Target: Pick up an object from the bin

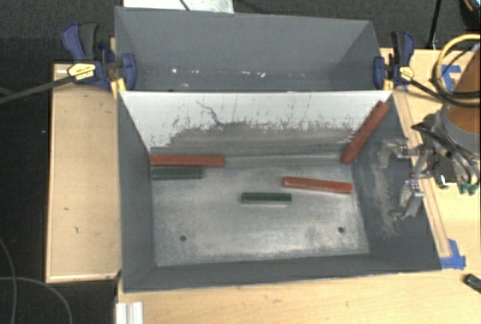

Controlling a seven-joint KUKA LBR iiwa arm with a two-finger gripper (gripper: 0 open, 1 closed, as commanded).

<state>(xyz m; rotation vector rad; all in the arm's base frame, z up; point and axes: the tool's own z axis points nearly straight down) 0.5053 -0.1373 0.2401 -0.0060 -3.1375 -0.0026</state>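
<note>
Hovering above the right wall of the grey metal bin [248, 270], the two-finger gripper [406, 183] sits clear of the bin floor. We find nothing in its hold. We cannot tell how far it is open, because its metal parts blend with the cabling at the wrist.

We judge the task to be at the approach step, with no object yet taken up. A flat red stick [317, 185] lies right of the floor's centre. A short dark green bar [265, 198] lies just beside it, toward the middle. A longer red-brown strip [366, 133] leans up in the back right corner, nearest to the gripper. Another red-brown strip [187, 161] and a dark green strip [178, 174] lie together along the back left edge of the floor.

In our judgement, the next move calls for travel inward over the floor, descent across a stick's narrow width, and closure.

All the sticks but the leaning one lie low and flat, so their thickness is hard to make out. The arm is cut off at the right.
</note>
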